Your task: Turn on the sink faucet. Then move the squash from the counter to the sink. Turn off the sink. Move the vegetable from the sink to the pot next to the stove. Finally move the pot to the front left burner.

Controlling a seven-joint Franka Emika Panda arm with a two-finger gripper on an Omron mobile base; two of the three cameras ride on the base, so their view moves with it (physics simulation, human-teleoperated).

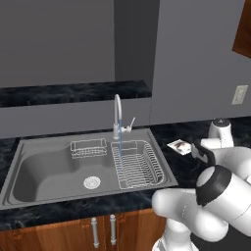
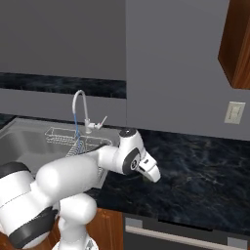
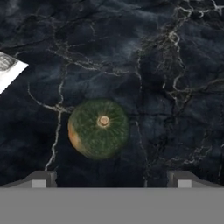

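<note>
The squash (image 3: 99,128) lies on the black veined counter (image 3: 175,65) straight below the tool (image 3: 111,179), seen from above in the hand view as a round dark green ball with a pale stem scar at its middle and an orange-tinged patch on one side. The tool hangs over it with its two grey fingertips (image 3: 41,178) spread as wide as they go, one to each side of the squash and clear of it, so it has hold of nothing. A white card with a dark print (image 3: 8,70) rests on the counter near the squash, at the left edge of the hand view; from the left base view the same card (image 1: 179,145) lies just right of the sink's rim, close to the white arm (image 1: 218,142). In the right base view the tool (image 2: 149,172) points down at the counter just right of the sink (image 2: 29,141), the squash itself hidden beneath it. Farther out, the sink (image 1: 29,191) is a grey steel single basin with a round drain (image 1: 91,182) in its floor and a wire rack (image 1: 137,164) in its right part, plus a small wire basket (image 1: 88,148) near its back wall. The sink faucet (image 1: 117,115) stands behind the basin, its lever tilted up to the right, and a thin blue stream of water falls from the spout into the rack. Brown wooden cabinet doors (image 1: 73,233) run below the counter's front edge.
</note>
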